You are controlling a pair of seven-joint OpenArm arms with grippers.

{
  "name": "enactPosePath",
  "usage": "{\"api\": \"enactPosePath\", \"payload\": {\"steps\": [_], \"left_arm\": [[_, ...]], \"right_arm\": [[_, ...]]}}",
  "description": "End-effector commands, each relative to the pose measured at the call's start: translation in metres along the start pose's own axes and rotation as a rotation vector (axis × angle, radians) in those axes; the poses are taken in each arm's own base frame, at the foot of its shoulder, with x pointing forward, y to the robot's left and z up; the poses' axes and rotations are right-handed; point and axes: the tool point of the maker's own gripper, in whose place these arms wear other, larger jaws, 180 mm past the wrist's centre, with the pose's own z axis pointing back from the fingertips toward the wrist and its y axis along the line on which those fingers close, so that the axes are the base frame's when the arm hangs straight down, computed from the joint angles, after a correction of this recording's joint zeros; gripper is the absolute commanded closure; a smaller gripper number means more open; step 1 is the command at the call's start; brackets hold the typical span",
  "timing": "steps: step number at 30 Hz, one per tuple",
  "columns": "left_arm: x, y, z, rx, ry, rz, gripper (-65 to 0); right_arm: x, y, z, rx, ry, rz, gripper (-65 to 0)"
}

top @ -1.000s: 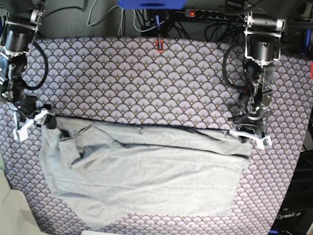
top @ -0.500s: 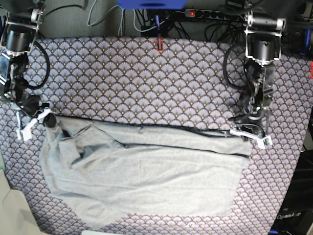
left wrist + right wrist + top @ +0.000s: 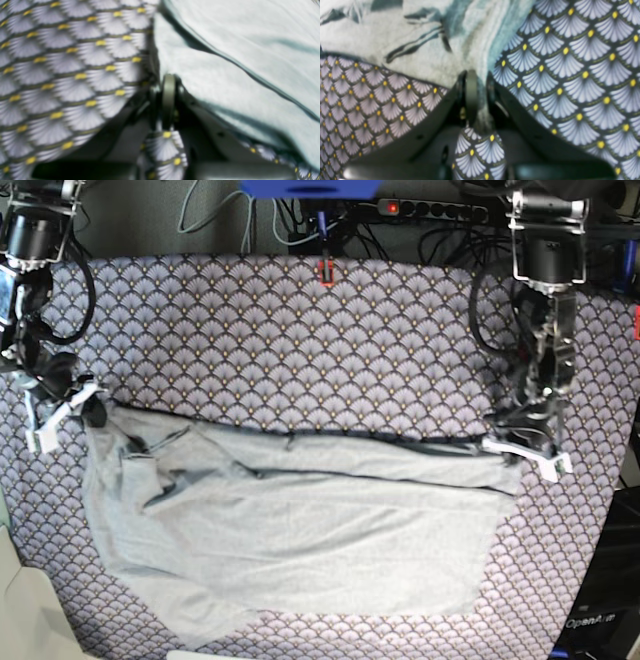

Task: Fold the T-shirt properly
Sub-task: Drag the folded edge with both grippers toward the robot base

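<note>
we see the t-shirt (image 3: pixel 300 545) spread across the lower half of the base frame on the surface (image 3: pixel 300 340), which is covered in a purple fan-scale tablecloth (image 3: pixel 280 350). its top edge runs roughly straight from left to right through the middle of the frame, with a fold line just under it and bunched wrinkles at the left end. the bottom edge curves unevenly toward the lower left.

the right gripper (image 3: pixel 75 402) sits at the left edge of the base frame on the shirt's upper left corner. in the right wrist view its fingers (image 3: pixel 471 97) are pressed together, pinching a bit of grey fabric (image 3: pixel 425 50) between them, with tablecloth to the right and lower left.

the left gripper (image 3: pixel 520 448) is at the right side of the base frame on the shirt's upper right corner. the left wrist view is blurry, but we see its fingers (image 3: pixel 168 100) closed tight at the shirt edge (image 3: pixel 225 75), pinching the cloth, with pale fabric filling the upper right of that frame and tablecloth on the left.

a power strip (image 3: pixel 440 210) with a red light lies at the top centre beyond the surface.
</note>
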Motion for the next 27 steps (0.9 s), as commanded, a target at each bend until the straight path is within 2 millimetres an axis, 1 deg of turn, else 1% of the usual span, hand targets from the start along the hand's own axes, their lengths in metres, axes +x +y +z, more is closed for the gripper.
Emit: {"api": "enactPosePath", "payload": {"steps": [1, 2, 4, 7, 9, 11, 13, 16, 18, 20, 23, 24, 27], "left_arm": [[0.035, 0.000, 0.002, -0.005, -0.082, -0.003, 0.0], [0.037, 0.001, 0.004, -0.005, -0.081, 0.003, 0.0], [0.036, 0.008, 0.010, 0.005, -0.074, 0.006, 0.0], [0.045, 0.010, 0.018, 0.005, -0.103, 0.011, 0.0], [0.050, 0.014, 0.022, 0.008, -0.113, -0.008, 0.0], [0.048, 0.019, 0.024, 0.014, -0.108, -0.019, 0.0], [0.040, 0.025, 0.026, 0.024, -0.092, -0.025, 0.0], [0.031, 0.029, 0.028, 0.031, -0.076, -0.027, 0.0], [0.026, 0.037, 0.031, 0.043, -0.065, -0.045, 0.0], [0.024, 0.037, 0.037, 0.038, -0.066, -0.056, 0.0], [0.020, 0.034, 0.049, 0.023, -0.072, -0.080, 0.0], [0.019, 0.034, 0.053, 0.020, -0.073, -0.087, 0.0], [0.009, 0.034, 0.062, 0.014, -0.061, -0.100, 0.0]], "right_arm": [[0.019, -0.007, 0.008, -0.007, -0.052, 0.021, 0.0], [0.019, -0.008, 0.009, -0.009, -0.054, 0.021, 0.0], [0.018, -0.011, 0.011, -0.017, -0.051, 0.015, 0.0], [0.008, -0.017, 0.017, -0.033, -0.038, 0.006, 0.0], [0.004, -0.016, 0.019, -0.030, -0.031, 0.011, 0.0], [-0.004, -0.011, 0.020, 0.001, -0.016, 0.034, 0.0], [-0.010, -0.007, 0.022, 0.025, -0.003, 0.050, 0.0], [-0.022, -0.012, 0.029, 0.014, 0.013, 0.040, 0.0], [-0.027, -0.014, 0.031, 0.008, 0.020, 0.034, 0.0], [-0.035, -0.015, 0.034, 0.006, 0.036, 0.031, 0.0], [-0.037, -0.018, 0.036, 0.003, 0.046, 0.039, 0.0], [-0.042, -0.018, 0.038, 0.001, 0.056, 0.036, 0.0], [-0.048, -0.027, 0.046, -0.024, 0.058, 0.019, 0.0]]}}
